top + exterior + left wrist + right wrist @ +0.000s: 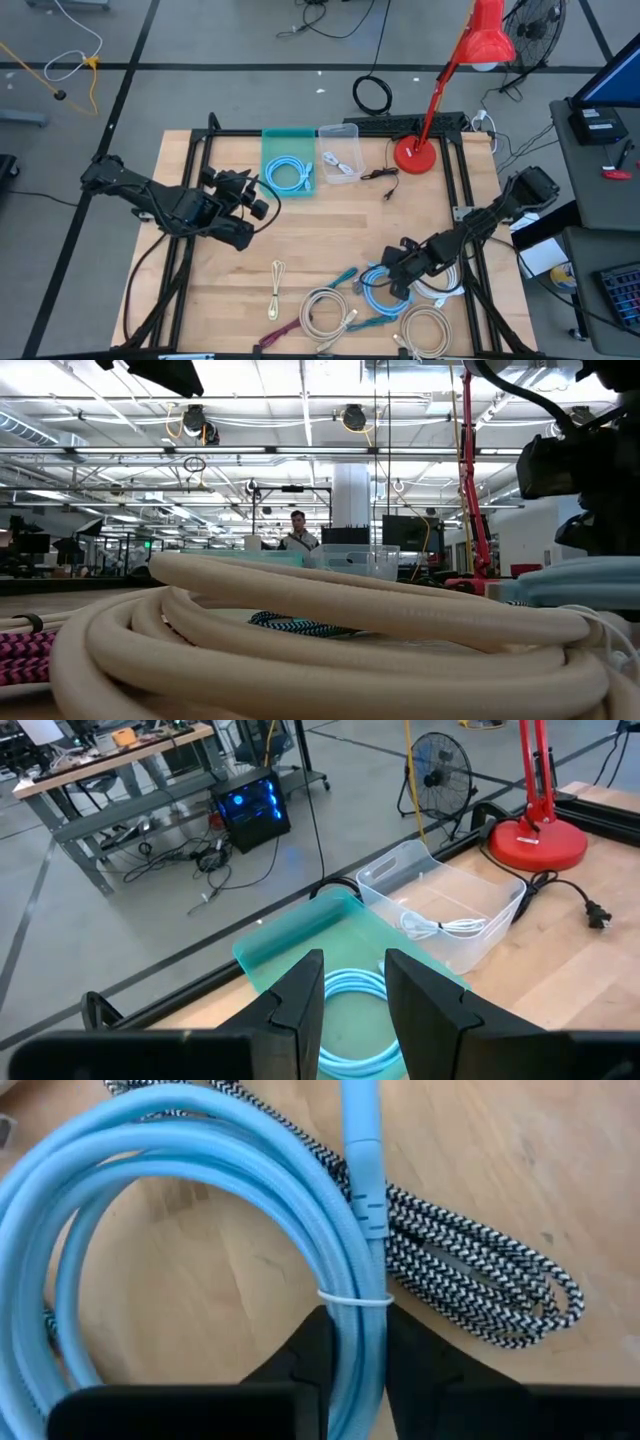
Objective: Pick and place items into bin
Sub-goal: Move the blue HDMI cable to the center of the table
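Note:
My right gripper (388,272) is low over the near right of the table, shut on a light blue coil (376,288) that lies on a black-and-white braided cord (480,1270). My left gripper (262,200) hangs open and holds nothing, just short of the teal bin (270,150). Between its fingers, the left wrist view shows a second light blue coil (352,992) lying in that bin. The clear bin (338,135) beside it holds a white cable (338,162). Beige coils (322,312), a teal cord (345,278), a maroon cord (285,330) and a cream cord (277,285) lie on the table's near part. My right gripper pinches the light blue coil's bundled strands just beside the white tie (356,1285), one finger (308,1355) inside the loop and the other outside. The fingers come from above, across the strands. The coil lies flat on the table and on the braided cord.
A red lamp (418,152) stands at the far right, its black cord (385,178) trailing on the wood. Another beige coil (425,330) lies at the near edge. Black frame rails (465,180) border the table. A person (297,532) stands far off in the room.

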Tool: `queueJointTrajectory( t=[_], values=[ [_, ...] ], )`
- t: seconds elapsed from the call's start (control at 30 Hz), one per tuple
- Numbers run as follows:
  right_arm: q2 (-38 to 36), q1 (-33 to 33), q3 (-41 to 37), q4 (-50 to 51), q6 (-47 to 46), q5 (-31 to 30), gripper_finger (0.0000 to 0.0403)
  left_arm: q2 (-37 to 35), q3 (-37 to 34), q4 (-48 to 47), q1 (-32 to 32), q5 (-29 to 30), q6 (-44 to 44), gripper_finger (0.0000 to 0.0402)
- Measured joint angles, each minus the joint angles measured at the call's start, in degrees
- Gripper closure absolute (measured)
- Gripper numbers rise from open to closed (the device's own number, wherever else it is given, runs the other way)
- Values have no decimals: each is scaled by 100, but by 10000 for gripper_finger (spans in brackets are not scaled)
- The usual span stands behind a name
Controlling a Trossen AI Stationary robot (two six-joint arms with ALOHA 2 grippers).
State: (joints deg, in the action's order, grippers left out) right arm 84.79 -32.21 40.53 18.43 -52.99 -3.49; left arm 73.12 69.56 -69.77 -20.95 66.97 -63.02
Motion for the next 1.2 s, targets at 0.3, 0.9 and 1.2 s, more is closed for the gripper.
queueJointTrajectory(
  t=[0.3, 0.9, 1.2],
  values=[
    [-538, 46, 980, 1397, 463, -599, 354, 0, 0, 53, 0, 38, 14, 289],
    [-199, 3316, 1729, 569, 4727, -1421, 354, 0, 0, 106, 0, 44, 89, 289],
    [1288, 4355, 1738, 24, 5355, -82, 354, 0, 0, 104, 0, 30, 136, 289]
  ],
)
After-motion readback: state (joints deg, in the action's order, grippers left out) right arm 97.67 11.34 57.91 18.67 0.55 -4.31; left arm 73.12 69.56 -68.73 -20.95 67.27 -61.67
